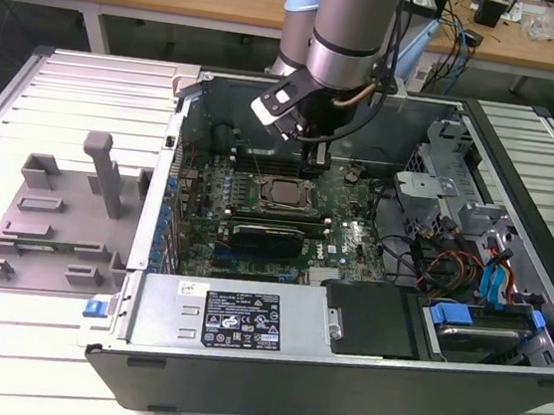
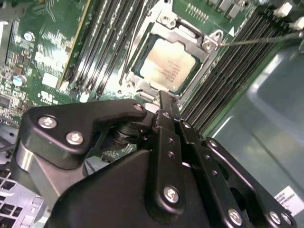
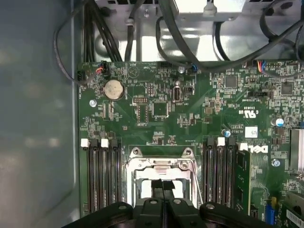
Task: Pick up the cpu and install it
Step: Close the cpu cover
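Gripper, pinched together on nothing, hangs just above the board. We see memory slots, then the cpu lying in its socket frame. Our worry: a downward nudge could skew the chip and bend contacts.

Lit brightly and evenly from overhead in the exterior view, softly shaded inside the computer case. Glaring warm off the cpu in the second wrist view; hazily sheened along the case wall in the first wrist view.
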Robot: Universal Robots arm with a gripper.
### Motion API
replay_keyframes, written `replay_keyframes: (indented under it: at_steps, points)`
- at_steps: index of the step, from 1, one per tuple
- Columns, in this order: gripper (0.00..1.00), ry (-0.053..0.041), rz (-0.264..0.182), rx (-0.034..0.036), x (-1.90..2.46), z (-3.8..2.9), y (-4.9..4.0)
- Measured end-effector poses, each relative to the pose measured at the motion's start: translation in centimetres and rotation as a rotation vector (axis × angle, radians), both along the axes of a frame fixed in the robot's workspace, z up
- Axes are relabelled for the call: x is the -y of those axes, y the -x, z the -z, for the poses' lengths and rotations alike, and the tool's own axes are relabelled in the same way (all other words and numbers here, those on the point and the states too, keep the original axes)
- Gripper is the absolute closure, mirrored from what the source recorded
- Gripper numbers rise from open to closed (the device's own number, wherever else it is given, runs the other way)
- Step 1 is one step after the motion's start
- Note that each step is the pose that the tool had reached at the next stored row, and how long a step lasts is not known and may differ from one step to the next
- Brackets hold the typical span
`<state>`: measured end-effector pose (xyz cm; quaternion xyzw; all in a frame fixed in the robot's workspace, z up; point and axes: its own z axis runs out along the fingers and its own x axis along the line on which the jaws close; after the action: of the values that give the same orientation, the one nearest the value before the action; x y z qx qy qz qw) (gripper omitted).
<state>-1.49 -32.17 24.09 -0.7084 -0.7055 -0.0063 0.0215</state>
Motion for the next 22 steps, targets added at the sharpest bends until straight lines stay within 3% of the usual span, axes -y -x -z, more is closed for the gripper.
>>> replay_keyframes:
  at_steps: [4,7,11,17,22]
  points:
    - [0.89,-0.0001,-0.003,0.0001,0.42,0.51,0.8]
    - [0.89,0.0006,-0.082,0.0,0.43,0.67,0.81]
    - [0.89,0.002,-0.117,0.0001,0.43,0.68,0.81]
    - [0.89,0.0021,-0.289,0.0001,0.43,0.7,0.81]
    - [0.89,0.002,-0.402,0.0003,0.43,0.71,0.81]
